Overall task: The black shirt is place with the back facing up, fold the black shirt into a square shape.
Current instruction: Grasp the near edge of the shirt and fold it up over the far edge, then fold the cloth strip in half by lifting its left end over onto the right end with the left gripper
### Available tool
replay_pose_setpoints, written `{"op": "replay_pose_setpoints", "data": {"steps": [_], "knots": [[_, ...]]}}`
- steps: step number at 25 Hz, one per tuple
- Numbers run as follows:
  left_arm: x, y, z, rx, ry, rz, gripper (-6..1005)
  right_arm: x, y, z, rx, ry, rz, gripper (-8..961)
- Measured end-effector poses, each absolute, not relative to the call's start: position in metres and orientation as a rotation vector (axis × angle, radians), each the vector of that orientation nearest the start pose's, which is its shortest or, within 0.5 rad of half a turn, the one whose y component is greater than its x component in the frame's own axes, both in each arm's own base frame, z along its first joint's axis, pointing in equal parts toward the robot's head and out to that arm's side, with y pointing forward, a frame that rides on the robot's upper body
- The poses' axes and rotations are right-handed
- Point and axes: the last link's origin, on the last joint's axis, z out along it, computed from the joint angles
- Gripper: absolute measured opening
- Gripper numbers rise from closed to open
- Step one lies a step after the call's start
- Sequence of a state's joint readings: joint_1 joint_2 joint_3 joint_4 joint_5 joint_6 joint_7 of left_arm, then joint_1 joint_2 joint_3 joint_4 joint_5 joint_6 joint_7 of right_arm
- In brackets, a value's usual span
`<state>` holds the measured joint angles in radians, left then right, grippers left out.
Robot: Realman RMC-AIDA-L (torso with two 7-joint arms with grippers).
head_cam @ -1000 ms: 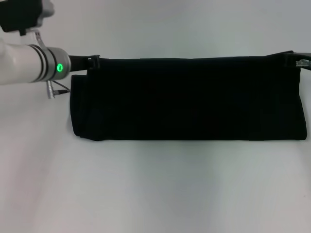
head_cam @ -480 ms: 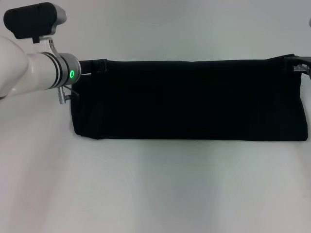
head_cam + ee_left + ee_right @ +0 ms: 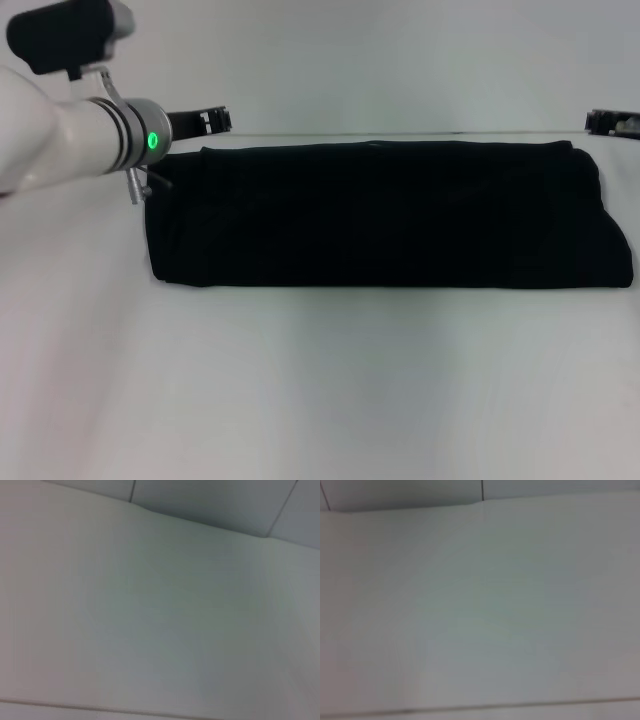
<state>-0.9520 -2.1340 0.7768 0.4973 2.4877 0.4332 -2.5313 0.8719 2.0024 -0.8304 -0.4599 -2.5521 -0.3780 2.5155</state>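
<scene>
The black shirt [image 3: 385,215] lies on the white table [image 3: 320,390] as a long flat band running left to right, with its far edge resting down on the surface. My left gripper [image 3: 207,121] hovers just beyond the band's far left corner, open, clear of the cloth and holding nothing. Only a sliver of my right gripper [image 3: 610,122] shows at the picture's right edge, just beyond the far right corner and apart from the shirt. Neither wrist view shows the shirt, only pale table surface.
White tabletop stretches in front of the shirt toward me and to its left. My white left forearm [image 3: 70,140] with a green light reaches in from the upper left. The table's far edge [image 3: 400,133] runs just behind the shirt.
Both grippers have let go of the shirt's far edge and now hover just beyond it. That edge has dropped onto the band, so the shirt now lies lower and flatter.
</scene>
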Motion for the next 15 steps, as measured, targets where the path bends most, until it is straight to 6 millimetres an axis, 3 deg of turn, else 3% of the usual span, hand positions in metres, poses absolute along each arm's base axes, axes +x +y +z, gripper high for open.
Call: {"op": "replay_pose_setpoints", "data": {"steps": [3, 5, 8, 11, 15], "knots": [[-0.209, 0.485, -0.007, -1.834, -1.384, -0.447, 243, 0.269, 0.49, 0.066, -1.735, 1.247, 0.251, 180], [-0.213, 0.474, 0.013, -1.88, -1.577, -0.502, 322, 0.261, 0.489, 0.078, -1.778, 1.297, 0.252, 426], [-0.227, 0.456, 0.03, -1.924, -1.758, -0.555, 442, 0.25, 0.484, 0.091, -1.835, 1.367, 0.25, 494], [-0.25, 0.431, 0.043, -1.92, -1.883, -0.689, 566, 0.247, 0.479, 0.096, -1.88, 1.376, 0.299, 563], [-0.276, 0.399, 0.053, -1.886, -1.944, -0.917, 699, 0.259, 0.461, 0.089, -1.91, 1.35, 0.518, 654]]}}
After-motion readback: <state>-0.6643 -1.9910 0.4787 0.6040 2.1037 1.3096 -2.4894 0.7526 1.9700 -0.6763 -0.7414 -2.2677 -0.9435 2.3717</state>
